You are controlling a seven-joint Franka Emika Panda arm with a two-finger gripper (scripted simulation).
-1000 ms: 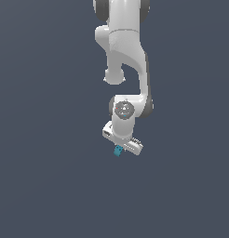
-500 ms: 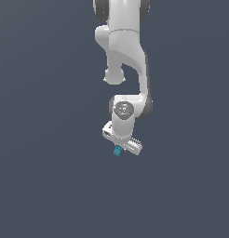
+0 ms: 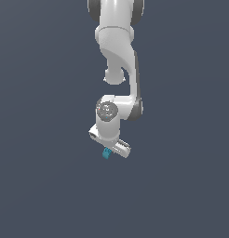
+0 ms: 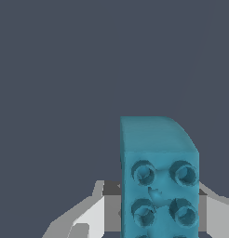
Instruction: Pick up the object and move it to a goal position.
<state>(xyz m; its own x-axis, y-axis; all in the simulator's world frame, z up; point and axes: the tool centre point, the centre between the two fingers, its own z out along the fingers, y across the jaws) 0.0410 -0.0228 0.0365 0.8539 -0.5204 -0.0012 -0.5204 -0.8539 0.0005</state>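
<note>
The object (image 3: 106, 154) is a tiny teal-blue oblong block that pokes out just below the white hand of the arm in the exterior view. In the wrist view the object (image 4: 159, 176) fills the near field, its face showing several round dimples. My gripper (image 3: 107, 152) is shut on it, and a light grey finger (image 4: 90, 214) shows beside the block, the other one on its other side. The block hangs off any surface, with plain grey behind it.
The white arm (image 3: 117, 56) comes down from the top of the exterior view, its wrist joint (image 3: 107, 110) just above the hand. Everything else in both views is a uniform dark grey background.
The hand with the block has shifted slightly to the left in the exterior view. The grip has not changed.
</note>
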